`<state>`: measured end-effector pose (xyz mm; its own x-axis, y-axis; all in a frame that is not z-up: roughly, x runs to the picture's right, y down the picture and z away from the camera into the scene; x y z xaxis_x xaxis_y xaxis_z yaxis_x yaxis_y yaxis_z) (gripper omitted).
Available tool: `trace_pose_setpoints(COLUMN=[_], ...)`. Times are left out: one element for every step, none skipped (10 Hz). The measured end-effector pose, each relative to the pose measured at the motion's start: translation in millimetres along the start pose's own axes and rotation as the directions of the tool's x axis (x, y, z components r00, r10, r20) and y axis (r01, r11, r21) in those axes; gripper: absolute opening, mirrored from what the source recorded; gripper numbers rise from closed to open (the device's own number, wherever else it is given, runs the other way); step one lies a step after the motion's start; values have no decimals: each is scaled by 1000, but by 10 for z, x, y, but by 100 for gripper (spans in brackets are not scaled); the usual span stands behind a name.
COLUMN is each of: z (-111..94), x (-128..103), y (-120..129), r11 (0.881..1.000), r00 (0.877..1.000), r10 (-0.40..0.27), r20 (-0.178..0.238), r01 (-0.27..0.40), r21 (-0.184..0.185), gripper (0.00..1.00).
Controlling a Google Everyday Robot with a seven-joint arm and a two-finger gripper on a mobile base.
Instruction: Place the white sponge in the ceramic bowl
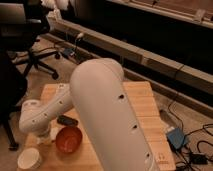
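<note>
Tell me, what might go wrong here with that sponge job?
The tool, low beside the bowl and mostly hidden under the arm, could bump the bowl aside. The cup stands near the corner of the table; a stray swing might knock it off. The sponge is hidden, so its drop cannot be checked.

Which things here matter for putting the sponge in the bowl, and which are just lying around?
Job: ceramic bowl; gripper, low just left of the bowl; white sponge, not clearly seen.
Lying about: white cup; dark flat object behind the bowl; office chair.
</note>
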<state>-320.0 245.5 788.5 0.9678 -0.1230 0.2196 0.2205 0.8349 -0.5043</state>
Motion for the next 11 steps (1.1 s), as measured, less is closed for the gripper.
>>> trace_pose_setpoints(z=[28, 64, 83, 105, 134, 157, 192, 227, 261, 278, 295], x=[12, 29, 32, 35, 18, -5, -39, -84, -121, -149, -158], y=[-19, -48, -68, -94, -120, -128, -128, -115, -101, -101, -115], r11=[1000, 999, 999, 998, 998, 997, 997, 997, 997, 997, 997], r00=[1000, 999, 999, 998, 997, 997, 996, 996, 996, 996, 996], r10=[17, 36, 46, 57, 68, 71, 69, 62, 50, 42, 38], r20=[4, 8, 11, 14, 27, 42, 58, 70, 76, 80, 82], r01=[-17, -36, -46, -56, -67, -70, -67, -58, -45, -37, -32], r21=[-4, -8, -11, -13, -20, -29, -42, -54, -63, -69, -74], gripper=[65, 65, 65, 65, 65, 65, 65, 65, 65, 65, 65])
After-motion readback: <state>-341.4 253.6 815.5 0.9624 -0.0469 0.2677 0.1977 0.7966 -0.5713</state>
